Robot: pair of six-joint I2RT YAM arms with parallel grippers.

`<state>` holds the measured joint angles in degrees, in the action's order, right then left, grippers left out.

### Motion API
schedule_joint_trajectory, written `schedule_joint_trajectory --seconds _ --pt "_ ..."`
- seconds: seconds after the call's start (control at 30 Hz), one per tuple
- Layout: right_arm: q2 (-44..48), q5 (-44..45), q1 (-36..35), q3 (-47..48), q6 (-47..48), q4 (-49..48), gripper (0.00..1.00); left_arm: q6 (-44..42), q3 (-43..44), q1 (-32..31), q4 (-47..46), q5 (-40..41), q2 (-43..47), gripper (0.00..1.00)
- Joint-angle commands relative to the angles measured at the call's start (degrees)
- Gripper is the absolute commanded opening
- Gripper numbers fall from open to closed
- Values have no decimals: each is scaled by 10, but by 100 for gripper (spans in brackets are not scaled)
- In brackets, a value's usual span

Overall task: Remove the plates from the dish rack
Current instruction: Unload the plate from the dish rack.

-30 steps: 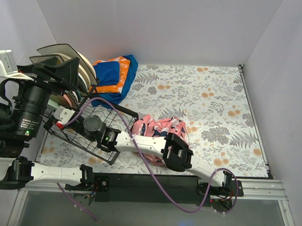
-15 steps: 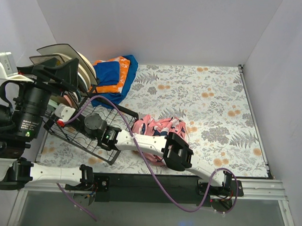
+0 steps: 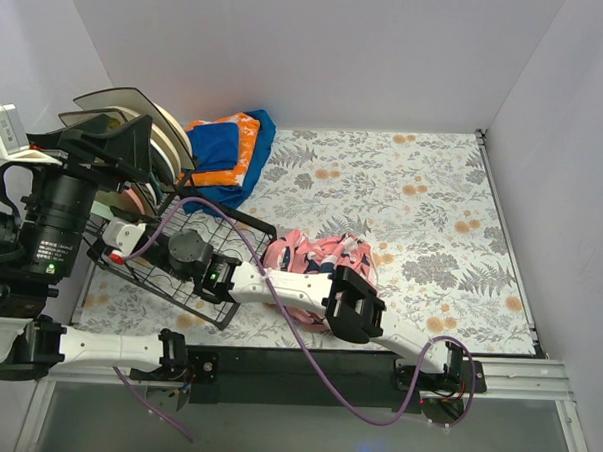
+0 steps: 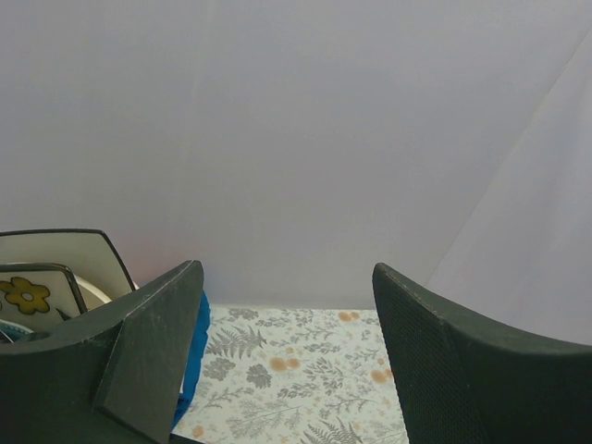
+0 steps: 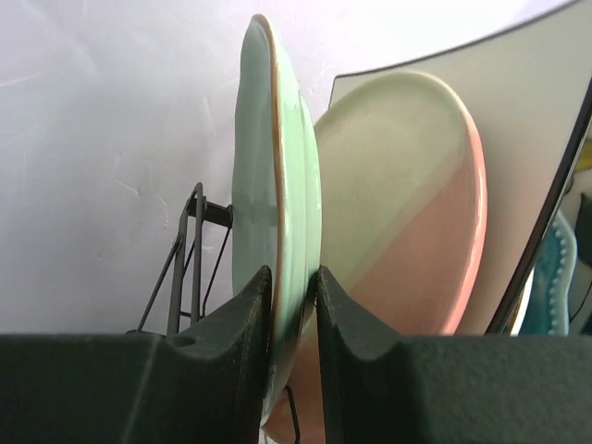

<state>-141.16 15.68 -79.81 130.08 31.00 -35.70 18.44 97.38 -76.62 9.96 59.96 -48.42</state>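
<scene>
Pinching the lower edge of the mint green plate (image 5: pixel 277 166), the right gripper (image 5: pixel 294 277) is pressing 1 finger on each side of it. This plate is standing straight up on its edge in the dish rack (image 5: pixel 190 254). Right beside it the cream-and-pink plate (image 5: pixel 407 213) is leaning close. Behind that one the cream square plate (image 5: pixel 546 111) is standing up too. A little bit of the teal plate (image 5: pixel 558 268) is peeking in at the right edge of the right wrist view.

Seen from above, the dish rack is sitting at the left side of the table (image 3: pixel 412 211). The right arm is reaching across the rack toward the row of plates (image 3: pixel 171 130) at its far left end. The left gripper (image 4: pixel 285 277) is hovering up high over that end. Its 2 fingers are spread wide apart, and it is holding nothing. The pink patterned cloth (image 3: pixel 315 252) is lying just to the right of the rack, partly under the right arm. The folded blue-orange cloths (image 3: pixel 225 153) are lying behind the rack, near the back wall.
</scene>
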Motion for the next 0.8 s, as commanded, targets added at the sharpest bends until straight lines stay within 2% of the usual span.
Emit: schedule_joint_trajectory --seconds 0.0,0.27,0.5,0.77 --pt "3 -25 -2 25 103 -86 1 -11 1 0 -11 -3 6 72" --pt "14 -35 -2 13 115 -104 1 -25 -1 0 -18 0 4 72" --pt "56 -59 -3 -39 79 -124 1 -30 -11 0 -24 0 12 72" --pt "73 -39 -3 -62 56 -154 1 -29 -18 0 -25 0 23 72"
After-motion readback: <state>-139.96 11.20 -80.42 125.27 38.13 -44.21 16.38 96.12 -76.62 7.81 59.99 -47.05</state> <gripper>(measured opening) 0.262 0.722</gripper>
